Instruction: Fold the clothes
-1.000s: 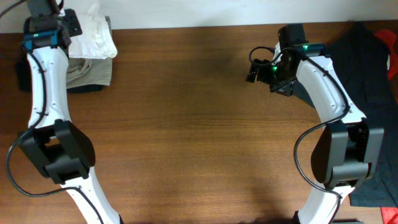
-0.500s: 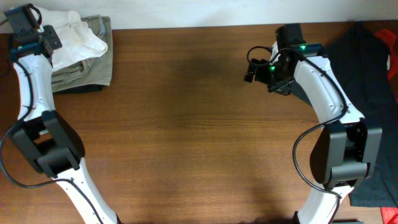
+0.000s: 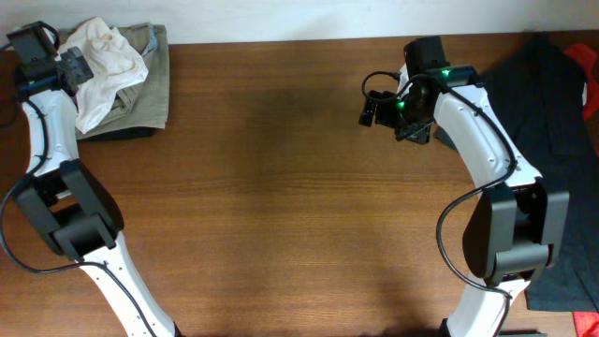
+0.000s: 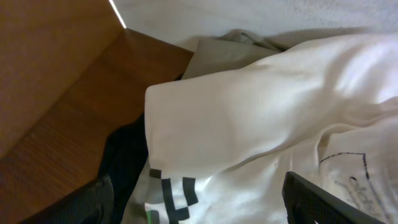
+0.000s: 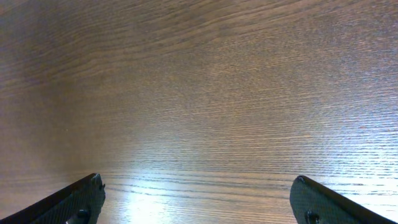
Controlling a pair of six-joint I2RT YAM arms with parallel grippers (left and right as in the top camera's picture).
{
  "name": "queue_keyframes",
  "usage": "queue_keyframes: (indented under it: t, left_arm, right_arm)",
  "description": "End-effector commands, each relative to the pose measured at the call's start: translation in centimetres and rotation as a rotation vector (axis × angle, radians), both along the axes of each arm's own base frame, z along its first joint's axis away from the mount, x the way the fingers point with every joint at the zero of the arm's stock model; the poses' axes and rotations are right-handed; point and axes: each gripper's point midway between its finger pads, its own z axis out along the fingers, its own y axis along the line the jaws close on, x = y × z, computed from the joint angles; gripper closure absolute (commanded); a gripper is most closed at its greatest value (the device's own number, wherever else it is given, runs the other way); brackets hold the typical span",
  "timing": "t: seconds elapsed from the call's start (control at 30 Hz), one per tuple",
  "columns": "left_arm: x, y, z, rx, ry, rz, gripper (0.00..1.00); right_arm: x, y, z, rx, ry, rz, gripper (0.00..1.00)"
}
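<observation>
The white T-shirt (image 3: 108,54) is lying crumpled on khaki trousers (image 3: 150,98) at the desk's (image 3: 281,187) far-left corner — left pincer (image 4: 196,180) hovering wide over it, right pincer (image 5: 198,180) gaping above bare wood, both empty. Folding well likely means spreading it flat mid-desk first.

**Bystanders on the wooden table**

The brown wood-grain table (image 3: 281,187) fills most of the overhead frame. Folded khaki trousers (image 3: 157,98) lie in the upper left corner, with a dark layer (image 3: 126,134) showing under their lower edge. A large charcoal garment (image 3: 552,84) spreads along the right edge, with red fabric (image 3: 588,65) at the upper right corner.
</observation>
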Motion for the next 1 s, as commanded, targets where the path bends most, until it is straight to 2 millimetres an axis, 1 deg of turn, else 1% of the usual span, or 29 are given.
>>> queue_keyframes:
  t: [0.0, 0.03, 0.07, 0.1, 0.13, 0.17, 0.2, 0.27, 0.33, 0.37, 0.4, 0.5, 0.53, 0.6, 0.63, 0.67, 0.73, 0.77, 0.83, 0.97]
  left_arm:
    - [-0.9, -1.2, 7.3, 0.043, -0.061, -0.015, 0.22]
    - [-1.2, -2.5, 7.5, 0.019, -0.04, -0.045, 0.27]
    - [-1.3, -4.4, 7.3, -0.028, -0.017, -0.104, 0.37]
    - [-1.5, -7.4, 6.8, -0.114, 0.011, -0.2, 0.42]
    - [-1.5, -9.9, 6.3, -0.183, 0.027, -0.277, 0.46]
    - [-1.6, -11.7, 5.7, -0.238, 0.046, -0.333, 0.46]
    - [-2.0, -13.2, 5.0, -0.285, 0.075, -0.354, 0.47]
    - [-4.2, -16.1, 2.4, -0.373, 0.211, -0.348, 0.52]
    - [-6.4, -17.5, 0.6, -0.425, 0.326, -0.335, 0.51]
    - [-7.0, -17.2, 0.1, -0.432, 0.353, -0.303, 0.51]
    - [-7.3, -16.6, -0.3, -0.409, 0.369, -0.269, 0.51]
    - [-7.4, -15.1, -1.6, -0.351, 0.383, -0.221, 0.51]
    - [-7.3, -15.1, -2.4, -0.352, 0.385, -0.22, 0.46]
    - [-7.0, -15.0, -4.5, -0.35, 0.392, -0.225, 0.45]
    - [-6.8, -14.9, -5.0, -0.347, 0.392, -0.223, 0.44]
    - [-6.3, -13.9, -5.7, -0.315, 0.382, -0.202, 0.45]
    - [-5.2, -13.4, -6.5, -0.288, 0.362, -0.222, 0.45]
    - [-5.0, -13.0, -7.2, -0.288, 0.359, -0.217, 0.45]
    - [-4.6, -12.6, -7.7, -0.285, 0.349, -0.212, 0.45]
    - [-3.2, -13.1, -8.9, -0.309, 0.307, -0.248, 0.45]
  right_arm:
    - [-0.2, 0.3, -0.2, -0.008, 0.006, 0.003, 0.01]
    - [-0.2, 0.3, -0.3, -0.008, 0.009, 0.003, 0.01]
    - [-0.2, 0.3, -0.5, -0.009, 0.013, 0.003, 0.01]
    - [-0.2, 0.3, -0.7, -0.01, 0.019, 0.003, 0.01]
    - [-0.2, 0.3, -0.9, -0.01, 0.023, 0.003, 0.01]
    - [-0.2, 0.3, -0.9, -0.01, 0.024, 0.003, 0.01]
    - [-0.2, 0.3, -1.1, -0.011, 0.027, 0.003, 0.01]
    - [-0.2, 0.3, -1.3, -0.011, 0.032, 0.004, 0.01]
    - [-0.2, 0.3, -1.3, -0.011, 0.032, 0.004, 0.01]
    - [-0.2, 0.3, -1.3, -0.011, 0.032, 0.004, 0.01]
    - [-0.2, 0.3, -1.3, -0.011, 0.033, 0.004, 0.01]
    - [-0.3, 0.3, -1.3, -0.012, 0.036, 0.004, 0.01]
    - [-0.3, 0.3, -1.3, -0.012, 0.035, 0.004, 0.01]
    - [-0.3, 0.3, -1.3, -0.012, 0.037, 0.004, 0.01]
    - [-0.3, 0.3, -1.3, -0.012, 0.036, 0.004, 0.02]
    - [-0.3, 0.2, -1.3, -0.012, 0.036, 0.003, 0.01]
    - [-0.3, 0.2, -1.3, -0.012, 0.036, 0.003, 0.01]
    - [-0.3, 0.3, -1.3, -0.012, 0.035, 0.004, 0.01]
    - [-0.2, 0.3, -1.3, -0.012, 0.032, 0.003, 0.01]
    - [-0.2, 0.3, -1.3, -0.011, 0.032, 0.004, 0.01]
